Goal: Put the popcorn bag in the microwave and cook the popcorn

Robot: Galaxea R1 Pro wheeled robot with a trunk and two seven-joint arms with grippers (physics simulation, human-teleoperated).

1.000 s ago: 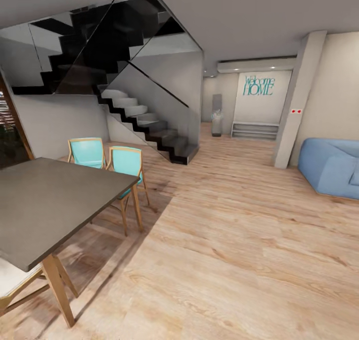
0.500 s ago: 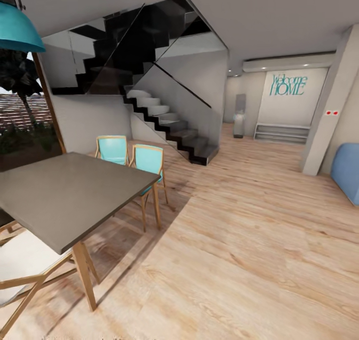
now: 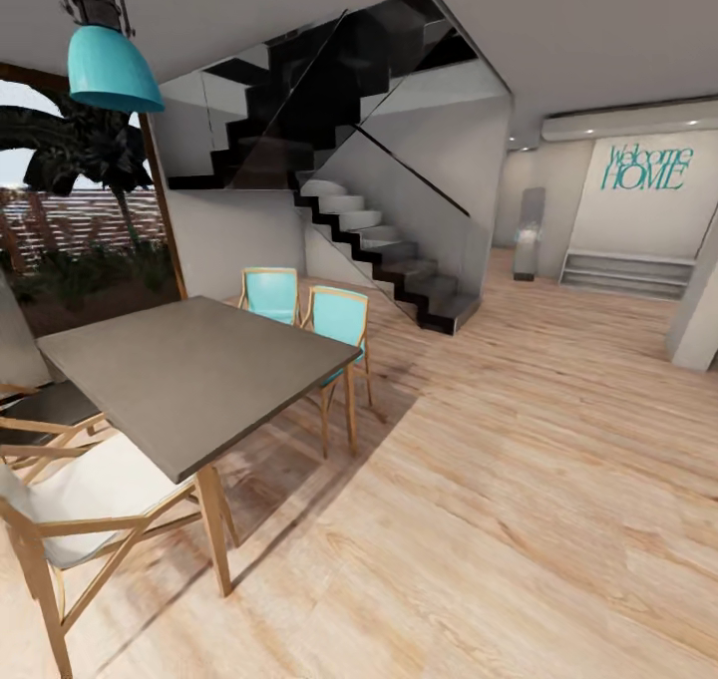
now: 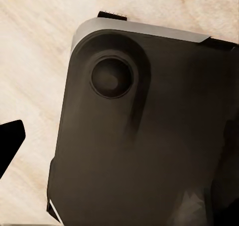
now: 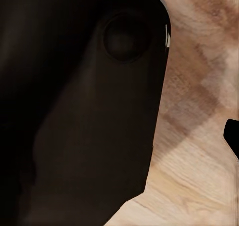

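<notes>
1. Head view: an open living and dining area with a pale wood plank floor (image 3: 519, 500) across the lower and right frame.
2. A grey dining tabletop (image 3: 189, 380) on wooden legs sits at lower left.
3. Two turquoise chairs (image 3: 334, 325) stand side by side at its far edge, centre-left of frame.
4. A white-seated wooden chair (image 3: 80, 500) stands at the near corner, lower left, partly under the tabletop.
5. A turquoise pendant lamp (image 3: 110, 66) hangs at upper left.
6. A window (image 3: 85, 230) at left shows plants and a slatted fence outside.
7. A dark staircase (image 3: 384, 245) with pale treads and glass panels descends from upper centre towards mid-frame.
8. Teal "Welcome HOME" lettering (image 3: 646, 167) is on the far wall at upper right, above a low grey bench (image 3: 626, 272).
9. Left wrist view: a dark rounded robot body (image 4: 144, 131) over the wood floor; a black fingertip (image 4: 9, 141) at the left edge. Whether the left tool is wide or narrow cannot be told.
10. Right wrist view: a similar dark body (image 5: 79, 106) over the floor; a black fingertip (image 5: 232, 135) at the right edge. The right tool's spread cannot be told.
11. The views show a dining area rather than a kitchen; I cannot tell where the popcorn bag or microwave is.
</notes>
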